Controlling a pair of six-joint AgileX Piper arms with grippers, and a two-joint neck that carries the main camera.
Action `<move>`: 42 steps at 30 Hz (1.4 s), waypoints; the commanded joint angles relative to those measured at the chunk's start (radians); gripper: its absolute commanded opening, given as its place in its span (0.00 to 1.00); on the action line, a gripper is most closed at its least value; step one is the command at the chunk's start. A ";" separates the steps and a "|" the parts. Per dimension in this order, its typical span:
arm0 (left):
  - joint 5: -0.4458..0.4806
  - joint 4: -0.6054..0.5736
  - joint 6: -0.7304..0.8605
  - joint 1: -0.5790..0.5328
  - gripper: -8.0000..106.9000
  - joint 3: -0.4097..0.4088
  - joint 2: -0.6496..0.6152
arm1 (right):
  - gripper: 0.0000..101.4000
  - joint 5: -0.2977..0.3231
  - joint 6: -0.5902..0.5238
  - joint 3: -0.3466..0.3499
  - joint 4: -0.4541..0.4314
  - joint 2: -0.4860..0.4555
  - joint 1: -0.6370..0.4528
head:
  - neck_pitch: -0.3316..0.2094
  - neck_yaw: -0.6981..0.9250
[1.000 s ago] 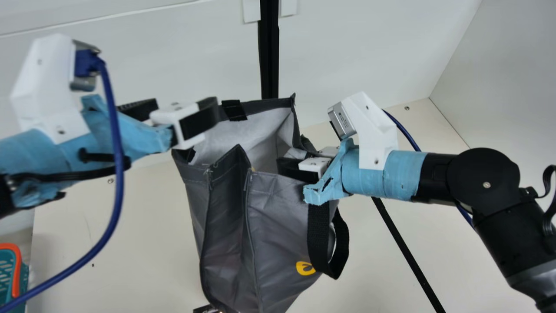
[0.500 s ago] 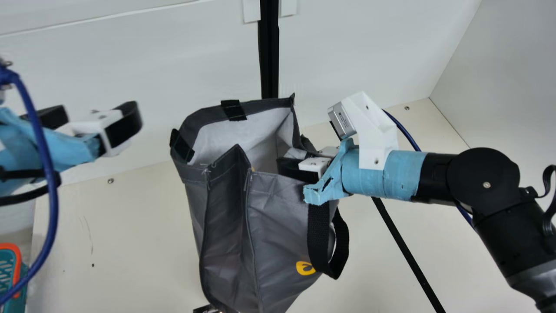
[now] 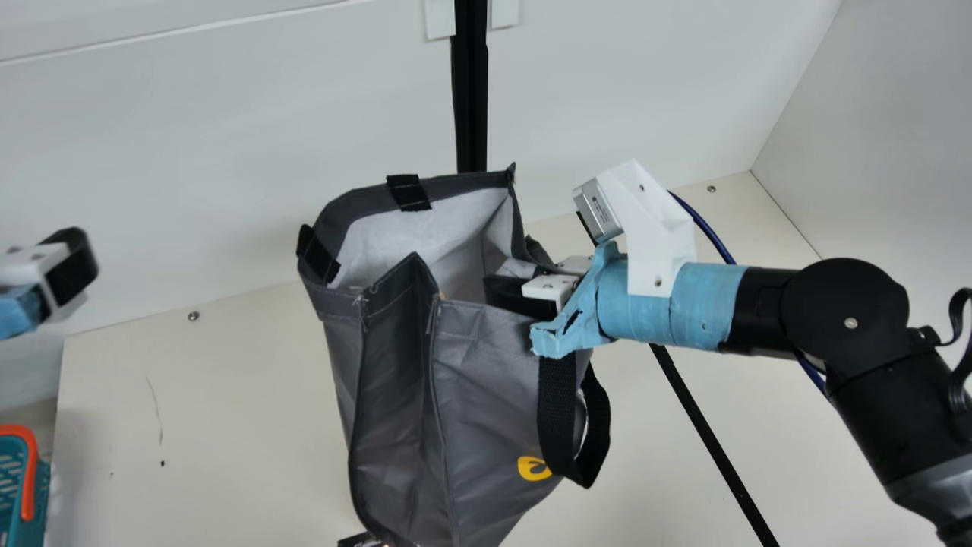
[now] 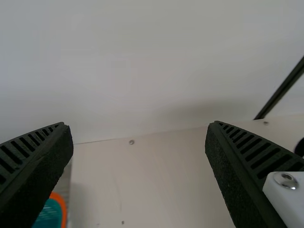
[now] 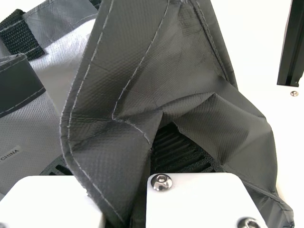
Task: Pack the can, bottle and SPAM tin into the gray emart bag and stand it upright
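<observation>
I had my left gripper (image 3: 74, 262) out at the left, well apart from the gray emart bag (image 3: 486, 395). Its two black ribbed fingers were spread wide in the left wrist view (image 4: 139, 124), with nothing between them.

My right gripper (image 3: 524, 289) was at the bag's right side, closed on a fold of its gray fabric. In the right wrist view the fold (image 5: 107, 175) ran down between my fingers, creased where I gripped it.

The bag was in the middle, its mouth open upward and its pale lining (image 3: 425, 232) showing. Its near rim had a peak, and a black webbing handle (image 3: 558, 414) hung in a loop on the right, beside a yellow mark (image 3: 534, 469).

A teal basket (image 3: 9, 494) with an orange rim (image 3: 30, 471) sat at the near left. A black upright post (image 3: 471, 91) rose at the far side, behind the bag.
</observation>
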 commanded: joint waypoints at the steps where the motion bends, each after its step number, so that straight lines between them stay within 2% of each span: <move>1: 0.004 0.056 -0.010 0.011 0.85 0.021 -0.013 | 0.00 0.000 0.000 0.000 0.000 0.000 0.000 | -0.024 -0.001; 9: 0.013 0.142 -0.042 0.052 0.85 0.106 -0.074 | 0.00 0.000 0.000 0.000 0.000 0.000 0.000 | -0.024 -0.001; 19: 0.016 0.145 -0.042 0.052 0.85 0.105 -0.074 | 0.00 0.000 0.016 0.010 -0.010 -0.019 0.007 | -0.024 -0.001; 24: 0.016 0.145 -0.042 0.052 0.85 0.105 -0.074 | 0.00 -0.002 0.027 -0.021 -0.039 -0.016 0.003 | -0.024 -0.001; 34: 0.016 0.145 -0.042 0.052 0.85 0.105 -0.074 | 0.00 -0.016 0.120 -0.145 -0.241 0.006 -0.044 | -0.024 -0.001; 42: 0.016 0.145 -0.042 0.052 0.85 0.105 -0.074 | 0.00 -0.003 0.229 -0.206 -0.399 0.011 -0.077 | -0.024 -0.001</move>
